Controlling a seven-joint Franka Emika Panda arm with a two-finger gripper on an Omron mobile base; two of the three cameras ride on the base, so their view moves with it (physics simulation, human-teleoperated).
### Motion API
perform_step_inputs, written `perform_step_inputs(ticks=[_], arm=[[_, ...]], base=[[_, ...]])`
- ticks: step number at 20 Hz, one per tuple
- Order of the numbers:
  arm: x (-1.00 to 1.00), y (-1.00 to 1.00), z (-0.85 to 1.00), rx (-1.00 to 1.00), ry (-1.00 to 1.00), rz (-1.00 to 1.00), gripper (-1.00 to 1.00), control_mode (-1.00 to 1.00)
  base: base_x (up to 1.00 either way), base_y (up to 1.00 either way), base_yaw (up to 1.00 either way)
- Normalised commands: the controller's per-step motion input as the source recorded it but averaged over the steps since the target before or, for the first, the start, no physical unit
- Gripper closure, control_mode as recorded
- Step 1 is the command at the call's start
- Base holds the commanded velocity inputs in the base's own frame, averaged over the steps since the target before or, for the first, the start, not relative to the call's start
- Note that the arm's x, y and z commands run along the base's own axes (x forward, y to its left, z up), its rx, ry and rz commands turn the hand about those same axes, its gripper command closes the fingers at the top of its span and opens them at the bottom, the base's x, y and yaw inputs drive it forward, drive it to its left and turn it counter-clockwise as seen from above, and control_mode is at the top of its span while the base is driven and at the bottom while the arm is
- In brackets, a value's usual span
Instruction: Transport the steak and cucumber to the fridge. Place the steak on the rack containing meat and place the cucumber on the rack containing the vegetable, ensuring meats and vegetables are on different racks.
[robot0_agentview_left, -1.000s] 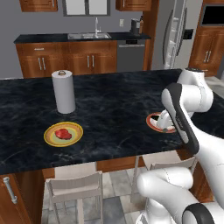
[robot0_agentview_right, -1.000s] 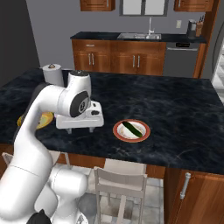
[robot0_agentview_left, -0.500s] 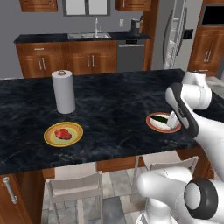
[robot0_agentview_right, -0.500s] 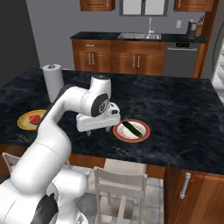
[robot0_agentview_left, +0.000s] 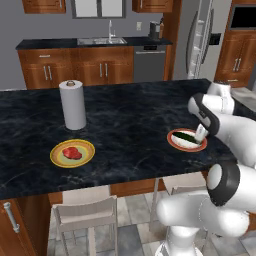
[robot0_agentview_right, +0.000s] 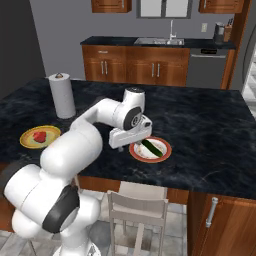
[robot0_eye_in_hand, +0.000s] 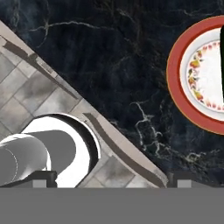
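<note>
On the left of the black table (robot0_agentview_left: 125, 125) I see the steak (robot0_agentview_left: 72, 153) on a yellow plate (robot0_agentview_left: 56, 157), with a paper towel roll (robot0_agentview_left: 73, 105) standing behind it; further right the cucumber (robot0_agentview_right: 151, 148) lies on a red-rimmed plate (robot0_agentview_right: 163, 153); my end effector (robot0_agentview_right: 131, 138) hangs low just beside that plate's left edge, apart from the cucumber; I cannot tell whether its fingers are spread or pressed together; the fridge (robot0_agentview_left: 201, 40) stands at the far right, well apart from the table, doors closed.
</note>
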Motion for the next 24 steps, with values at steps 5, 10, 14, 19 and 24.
perform_step_inputs(ticks=[5,10,14,19,24], arm=[[0.71,-0.40,-0.11,0.00,0.03,0.05,-1.00,-1.00],[0.58,-0.16,-0.48,-0.01,0.01,0.03,-1.00,-1.00],[0.52,0.00,-0.59,-0.04,0.00,0.03,-1.00,-1.00],[0.52,-0.08,-0.44,-0.01,0.00,0.03,-1.00,-1.00],[0.46,-0.03,-0.47,0.00,0.00,0.04,-1.00,-1.00]], base=[[0.00,0.00,0.00],[0.00,0.00,0.00],[0.00,0.00,0.00],[0.00,0.00,0.00],[0.00,0.00,0.00]])
